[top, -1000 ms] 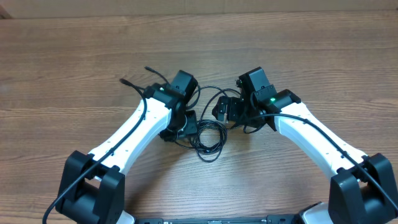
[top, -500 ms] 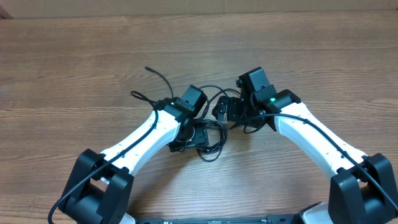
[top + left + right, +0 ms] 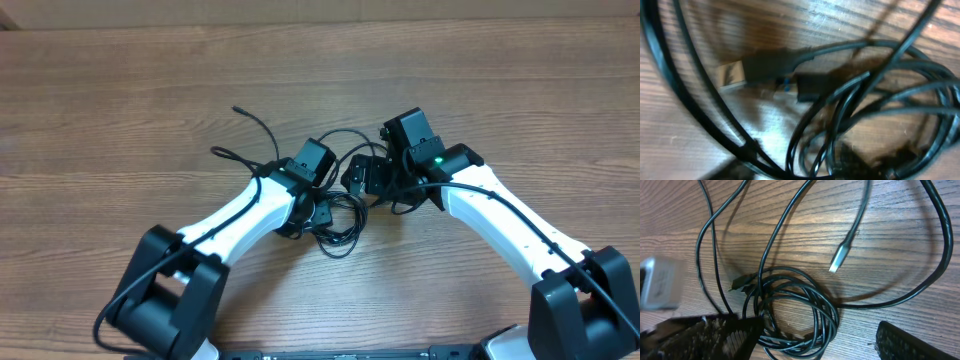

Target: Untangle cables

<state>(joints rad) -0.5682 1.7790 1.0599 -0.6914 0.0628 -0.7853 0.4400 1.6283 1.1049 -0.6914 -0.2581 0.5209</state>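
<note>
Our left claw (image 3: 318, 213) hangs low over the left side of the cables (image 3: 338, 228). Its wrist hides it from above, and its own camera is too close and blurred to show the fingers. It is about half open, but we cannot tell whether it has hold of anything. Our right claw (image 3: 360, 177) stands spread wide just right of the bundle, gripping nothing. In its wrist view the fingers (image 3: 715, 332) sit at the near left and near right, well apart, with the coil (image 3: 790, 307) lying on the wood between them.

We work on a table (image 3: 120, 100) of brown wood grain, with a pale band (image 3: 300, 10) along its far edge; the views take in no more of the room.

The cables lie mid-table between the two wrists. The tight coil is nearest us, a loop (image 3: 340, 138) arches toward the far side, and two loose ends (image 3: 238, 110) run out to the far left. A silver plug (image 3: 840, 259) lies on bare wood just beyond the coil. Under the left wrist, a flat plug (image 3: 735, 75) with a black body lies just beside a second connector (image 3: 807, 89) showing a bit of blue, and strands cross above both.

From above, the left arm (image 3: 240, 215) covers the left part of the bundle. A blurred grey block (image 3: 657, 282) sits at the left edge of the right wrist view, and we cannot tell what it is. A green light (image 3: 437, 160) glows on the right arm (image 3: 500, 215).
</note>
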